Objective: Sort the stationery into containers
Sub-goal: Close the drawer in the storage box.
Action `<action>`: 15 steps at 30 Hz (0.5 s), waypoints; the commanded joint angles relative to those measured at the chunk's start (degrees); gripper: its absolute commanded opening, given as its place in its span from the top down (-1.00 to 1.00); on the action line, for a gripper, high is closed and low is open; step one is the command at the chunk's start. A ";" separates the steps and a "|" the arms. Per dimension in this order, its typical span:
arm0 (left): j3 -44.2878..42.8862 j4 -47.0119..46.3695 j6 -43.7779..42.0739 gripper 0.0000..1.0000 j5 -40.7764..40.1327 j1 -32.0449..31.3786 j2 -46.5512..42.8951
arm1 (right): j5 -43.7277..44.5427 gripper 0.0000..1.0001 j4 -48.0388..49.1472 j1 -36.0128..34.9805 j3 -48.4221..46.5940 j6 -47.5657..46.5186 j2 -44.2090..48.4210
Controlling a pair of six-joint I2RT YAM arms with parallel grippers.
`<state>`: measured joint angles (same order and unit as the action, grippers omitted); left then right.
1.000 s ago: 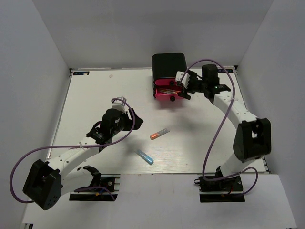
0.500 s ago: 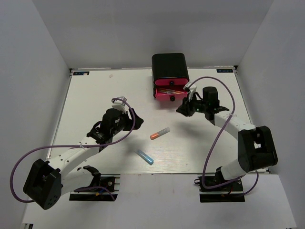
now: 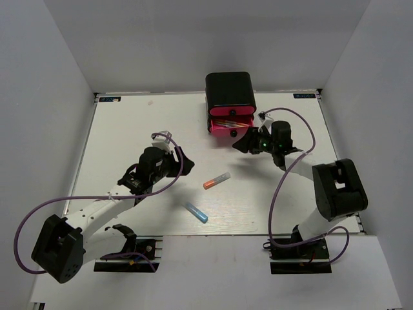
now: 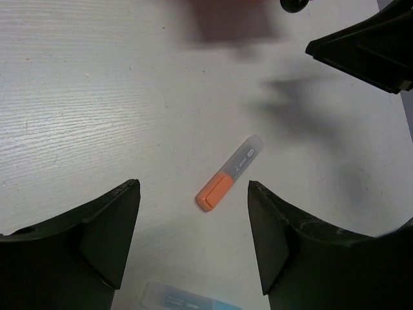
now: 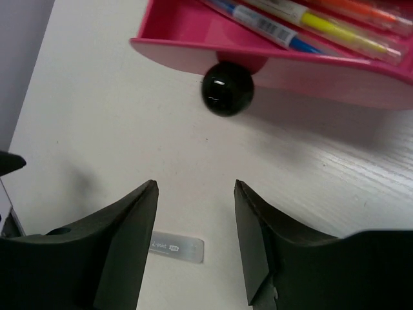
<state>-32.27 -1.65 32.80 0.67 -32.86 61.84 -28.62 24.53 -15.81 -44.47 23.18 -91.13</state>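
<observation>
My right hand (image 5: pixel 195 194) hangs released near the knob (image 5: pixel 226 88) of the pink drawer (image 5: pixel 193 55). My left hand (image 4: pixel 192 194), released too, faces the orange marker (image 4: pixel 229 173).

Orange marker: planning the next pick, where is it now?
In the top view the orange marker lies mid-table, between the blue marker and the pink drawers, right of the left gripper.

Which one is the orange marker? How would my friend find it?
Start at the black drawer box at the far edge of the white table. Come toward the near edge to the middle, where two stubby markers lie loose. The orange marker is the farther one, with a pale cap; the blue marker lies nearer the front.
</observation>
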 commanded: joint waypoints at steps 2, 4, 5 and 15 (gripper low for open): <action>-1.74 0.77 -1.07 -0.55 0.74 -0.18 0.03 | 3.48 -0.10 4.64 -0.18 -3.52 8.71 -4.83; -1.74 1.29 -1.07 -0.55 0.74 -0.18 0.03 | 4.45 -0.10 4.99 -0.18 -5.18 9.60 -5.72; -1.74 1.30 -1.07 -0.55 0.22 -0.18 0.03 | 4.63 -0.10 5.00 -0.36 -5.54 9.60 -6.33; -1.74 1.30 -1.07 -0.55 0.21 -0.18 0.56 | 6.65 -0.07 7.28 -0.18 -10.02 12.24 -10.73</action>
<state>-32.36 -0.43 32.36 0.64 -32.86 62.26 -23.57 28.45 -15.84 -52.10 33.56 -101.10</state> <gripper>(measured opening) 0.774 0.538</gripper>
